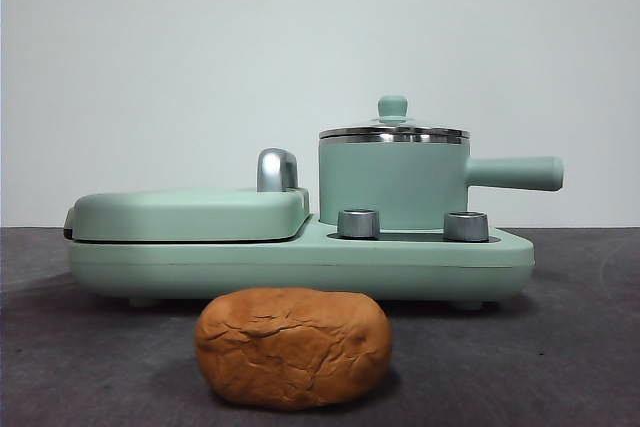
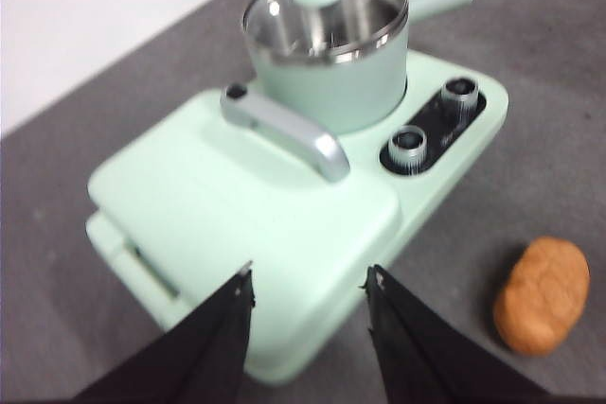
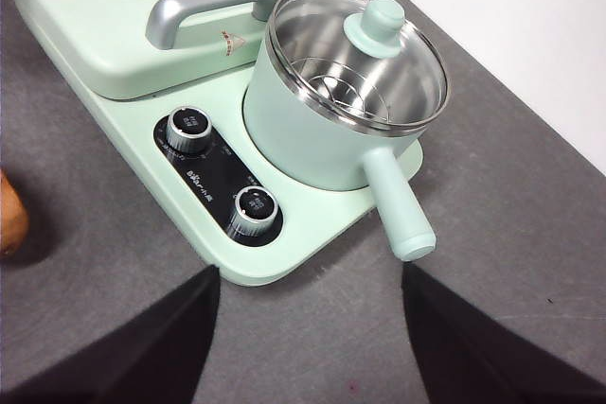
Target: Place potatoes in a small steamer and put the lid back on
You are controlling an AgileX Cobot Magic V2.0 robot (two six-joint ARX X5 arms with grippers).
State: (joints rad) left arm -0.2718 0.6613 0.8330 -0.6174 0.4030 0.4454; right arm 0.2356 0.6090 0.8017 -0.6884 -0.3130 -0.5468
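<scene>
Your bread (image 1: 292,347) sits up front, crusty, cracked orange-brown, off to the side of the left gripper (image 2: 311,283). Both it and the right gripper (image 3: 311,276) hang partly open, empty. Lid (image 1: 393,127) sits on the steamer (image 1: 395,182); its logo's unreadable.

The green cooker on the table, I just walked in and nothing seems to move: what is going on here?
Nothing is being handled yet. The bread lies on the grey table in front of the cooker base. The small steamer stands on that base with the glass lid on it, beside the closed griddle cover. The left gripper hangs open above the griddle end, and the right gripper hangs open above the table near the steamer's handle. Neither holds anything.
</scene>
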